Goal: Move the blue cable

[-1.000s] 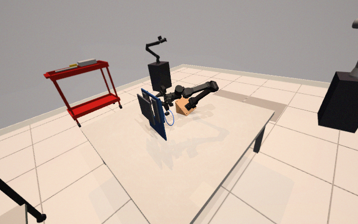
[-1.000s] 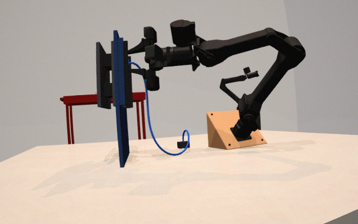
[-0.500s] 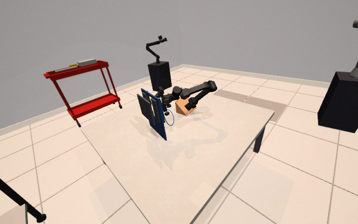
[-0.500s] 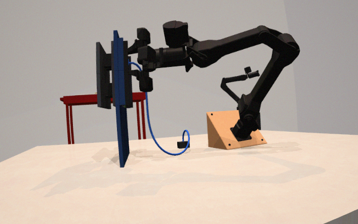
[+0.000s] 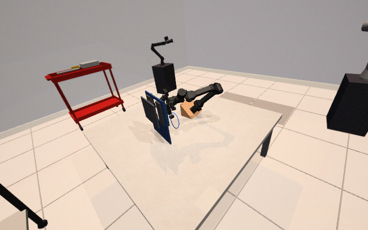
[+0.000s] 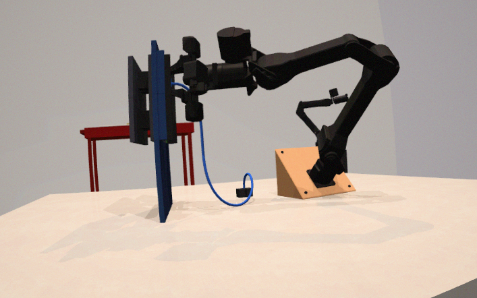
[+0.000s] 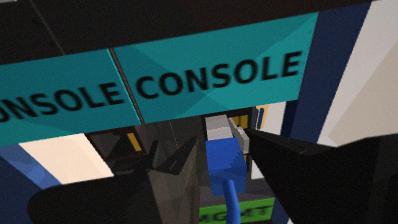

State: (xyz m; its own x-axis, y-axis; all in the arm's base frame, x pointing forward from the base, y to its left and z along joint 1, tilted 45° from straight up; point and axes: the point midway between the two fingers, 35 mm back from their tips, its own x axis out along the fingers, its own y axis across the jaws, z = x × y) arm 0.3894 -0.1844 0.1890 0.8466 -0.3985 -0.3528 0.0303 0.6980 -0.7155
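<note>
Plainly, the wrist view puts the work up close: the blue plug sits under a teal CONSOLE label, apparently seated in its socket, with its pale tab on the side facing one finger. The gripper stands part open, its fingers on either side of the plug — nothing looks clenched yet, and the finger by the tab may be nearly touching it. That placing makes sense, I judge, since closing would squeeze the tab and grip the body together. A green label lies below. From the exterior view, the arm reaches level toward an upright blue panel, likely so the plug can come straight out. The blue cable droops from the panel in a slack loop to a small black block on the table, slack that should help the later move. The arm's foot is fixed to a slanted wooden wedge. In the top view, the pale table throws soft shadows, and around it lie a tiled floor, grey walls and a red cart — the plug itself is too small to make out there.
</note>
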